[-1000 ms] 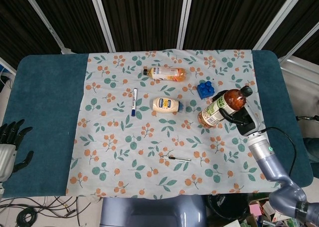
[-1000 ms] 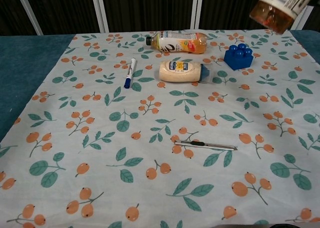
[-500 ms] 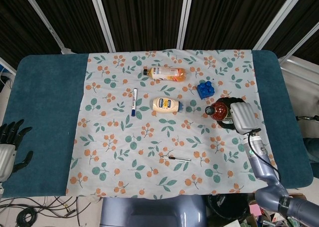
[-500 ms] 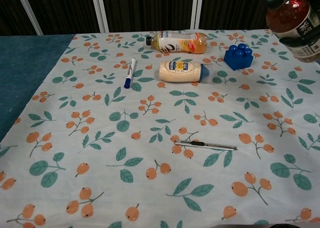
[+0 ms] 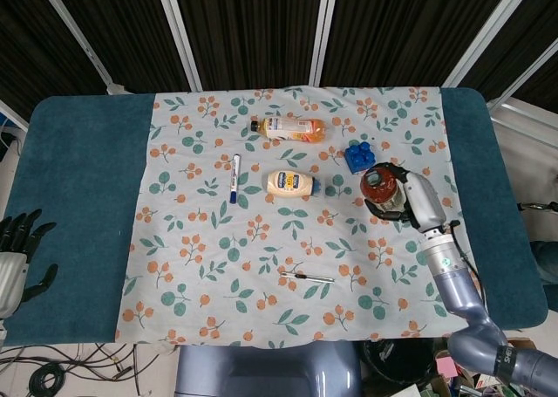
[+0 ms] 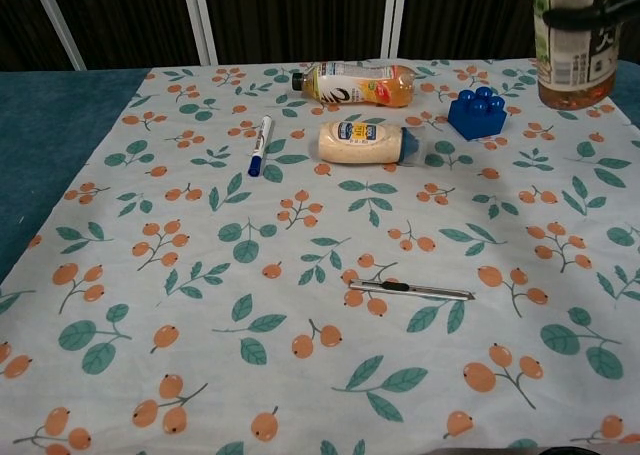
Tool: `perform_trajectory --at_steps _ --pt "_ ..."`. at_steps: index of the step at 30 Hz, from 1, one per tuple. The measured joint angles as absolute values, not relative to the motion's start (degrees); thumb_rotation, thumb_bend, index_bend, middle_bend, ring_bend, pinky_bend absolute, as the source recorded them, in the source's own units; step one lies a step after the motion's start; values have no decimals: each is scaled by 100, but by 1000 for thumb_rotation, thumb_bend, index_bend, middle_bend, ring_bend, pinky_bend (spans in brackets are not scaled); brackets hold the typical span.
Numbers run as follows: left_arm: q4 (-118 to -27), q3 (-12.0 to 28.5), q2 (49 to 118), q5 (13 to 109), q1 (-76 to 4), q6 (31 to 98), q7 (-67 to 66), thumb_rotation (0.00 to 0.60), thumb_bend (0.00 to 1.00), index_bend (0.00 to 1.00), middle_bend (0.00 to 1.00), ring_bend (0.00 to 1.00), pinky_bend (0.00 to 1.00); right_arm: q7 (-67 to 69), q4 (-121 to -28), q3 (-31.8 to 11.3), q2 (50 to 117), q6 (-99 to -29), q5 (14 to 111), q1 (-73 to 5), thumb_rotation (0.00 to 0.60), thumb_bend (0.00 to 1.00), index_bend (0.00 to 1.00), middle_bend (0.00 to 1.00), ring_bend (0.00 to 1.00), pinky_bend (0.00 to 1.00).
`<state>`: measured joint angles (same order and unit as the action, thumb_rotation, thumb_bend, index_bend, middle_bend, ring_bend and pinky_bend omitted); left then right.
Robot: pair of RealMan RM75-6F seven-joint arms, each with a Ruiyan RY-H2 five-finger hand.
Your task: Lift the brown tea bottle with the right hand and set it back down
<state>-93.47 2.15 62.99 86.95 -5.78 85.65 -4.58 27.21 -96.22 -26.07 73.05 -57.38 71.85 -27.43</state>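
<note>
Bottle (image 5: pixel 381 188) now upright in the right hand (image 5: pixel 410 201) — a second ago it lay tilted, cap out toward 2 o'clock, and half a second ago it was tilted the other way, cap to the left. Head view looks straight down on the dark cap; chest view shows the body vertical at the top right edge, label facing out, amber base (image 6: pixel 573 85) well above the cloth. It sits just at 5 o'clock of the blue block (image 5: pixel 358 156).

Fingers (image 5: pixel 384 212) wrapped round the bottle's body, holding it; a dark finger crosses the label in chest view.

Left hand (image 5: pixel 16 257) at the table's 8 o'clock corner, fingers spread, holding nothing, unmoved.

Reading: lift is done, the bottle is still held high and being swung to and fro — what comes next looks like more tilting in the air. Bottle is tall, so a tilt at release could topple it.
</note>
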Motion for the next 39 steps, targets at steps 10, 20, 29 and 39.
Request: perform_trajectory --at_steps 10,20,29,39 --pt "-9346 214 6317 8685 -579 8555 -501 600 363 189 31 5 0 8760 -9876 -3005 6610 -6217 8520 -2381 600 443 494 499 518 541" --pt "-9329 220 6324 8698 -565 8600 -551 600 367 189 31 5 0 10262 -9690 -2676 6347 -6664 9339 -2320 600 444 494 499 518 540" --pt "-9346 235 6322 8643 -556 8588 -551 600 374 189 31 5 0 6921 -9469 -2222 6668 -6386 9063 -2452 600 444 494 500 518 541" --pt "-9357 249 6338 8600 -566 8558 -609 600 374 189 31 5 0 3440 -8768 -1755 7735 -6364 7982 -2528 600 443 494 496 517 541"
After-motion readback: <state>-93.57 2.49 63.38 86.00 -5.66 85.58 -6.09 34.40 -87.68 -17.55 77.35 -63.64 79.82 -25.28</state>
